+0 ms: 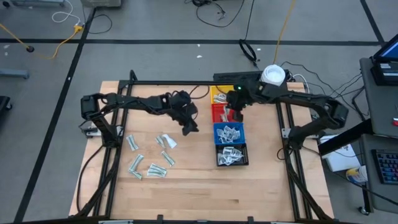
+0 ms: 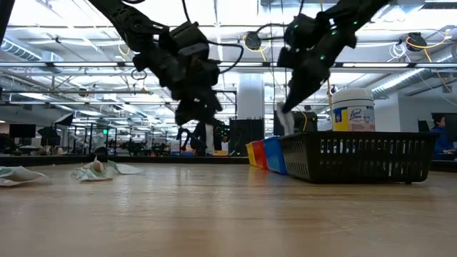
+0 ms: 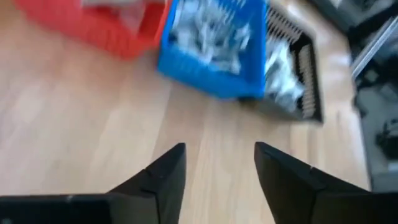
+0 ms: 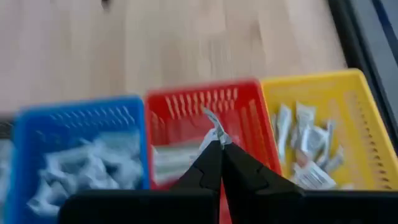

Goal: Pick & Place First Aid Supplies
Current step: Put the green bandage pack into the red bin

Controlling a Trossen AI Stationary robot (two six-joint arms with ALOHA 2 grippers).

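Several first aid supplies point(image 1: 149, 155) lie loose on the wooden table's left half, small pale packets. Four bins stand in a row right of the middle: yellow point(image 1: 219, 94), red point(image 1: 219, 112), blue point(image 1: 229, 133) and black point(image 1: 231, 154), each with packets inside. My right gripper point(image 4: 219, 144) hangs over the red bin point(image 4: 186, 118), shut on a small white packet point(image 4: 214, 126). My left gripper point(image 3: 217, 149) is open with nothing between its fingers. It hangs above bare table just left of the blue bin point(image 3: 211, 50). My right gripper pinches the small white packet by one end point(image 4: 217, 138) between its two fingertips. The fingers slant down from the table's right and far side. The packet sticks out beyond the tips and hangs clear above the red bin point(image 2: 284, 121).
A big white jar point(image 1: 272, 76) with a yellow label stands beyond the bins at the far right. Black frame rails point(image 1: 186, 84) run along the table's far edge and sides. Bare wood lies along the near edge point(image 1: 199, 193).
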